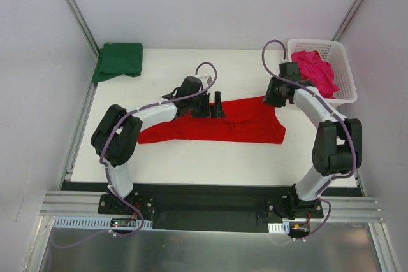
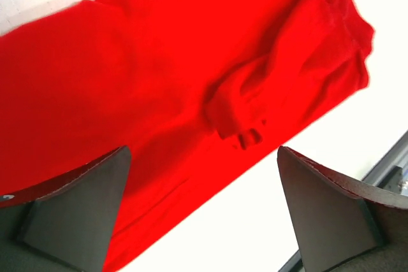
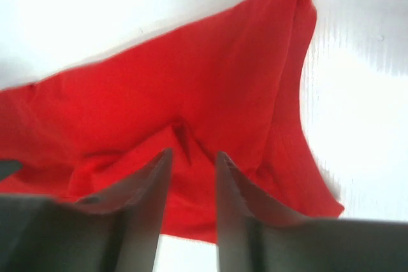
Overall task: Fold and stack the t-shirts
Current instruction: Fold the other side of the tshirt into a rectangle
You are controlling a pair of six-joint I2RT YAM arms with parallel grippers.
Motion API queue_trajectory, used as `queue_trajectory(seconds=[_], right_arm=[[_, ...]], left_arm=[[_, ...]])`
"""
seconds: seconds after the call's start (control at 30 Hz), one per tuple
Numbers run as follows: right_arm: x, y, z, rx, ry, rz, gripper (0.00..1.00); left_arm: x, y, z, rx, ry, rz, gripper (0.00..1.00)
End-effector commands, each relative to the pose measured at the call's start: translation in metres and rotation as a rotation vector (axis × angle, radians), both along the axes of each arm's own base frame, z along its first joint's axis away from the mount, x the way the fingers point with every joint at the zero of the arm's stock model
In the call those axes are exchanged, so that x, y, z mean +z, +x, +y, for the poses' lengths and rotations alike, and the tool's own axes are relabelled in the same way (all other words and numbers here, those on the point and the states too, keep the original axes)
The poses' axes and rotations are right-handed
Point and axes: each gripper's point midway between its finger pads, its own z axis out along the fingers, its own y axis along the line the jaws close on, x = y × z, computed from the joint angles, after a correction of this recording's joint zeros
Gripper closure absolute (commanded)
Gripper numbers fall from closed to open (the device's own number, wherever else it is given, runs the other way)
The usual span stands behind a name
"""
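ok so the red t-shirt (image 1: 242,125) is lying flat in the middle of the table (image 1: 191,164), folded into a long band that runs left to right, with one pointy bit sticking up toward the far edge at its right end. the left gripper (image 1: 213,106) is sitting over the far edge of that band about halfway along, and in its wrist view the fingers (image 2: 83,208) are spread really wide with nothing between them, just red cloth and white table underneath. the right gripper (image 3: 193,153) is at the shirt's far right corner, fingers only a little apart, and there's a small pinched-up ridge of red cloth right at the tips; I honestly can't tell if it's touching them, but the jaws aren't clamped on it. the dark green t-shirt (image 1: 119,60) is folded up in the far left corner of the table, well away from both arms. the pink t-shirt (image 1: 317,71) is crumpled inside the white basket (image 1: 343,62) at the far right corner, just beyond the right arm's wrist
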Motion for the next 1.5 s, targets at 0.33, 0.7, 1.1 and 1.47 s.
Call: queue_trajectory(seconds=[0.33,0.7,1.1,1.47], right_arm=[[0.023,-0.062,0.001,0.018,0.057,-0.054,0.99],[0.043,-0.097,-0.016,-0.012,0.005,-0.090,0.99],[0.043,-0.110,-0.019,-0.016,0.000,-0.088,0.99],[0.039,-0.114,-0.020,-0.013,-0.007,-0.074,0.98]], left_arm=[[0.032,-0.053,-0.030,-0.145,-0.046,-0.059,1.00],[0.018,-0.078,-0.118,-0.306,-0.099,-0.067,1.00],[0.007,-0.045,-0.130,-0.284,-0.063,-0.139,1.00],[-0.004,-0.018,-0.115,-0.232,-0.036,-0.143,1.00]])
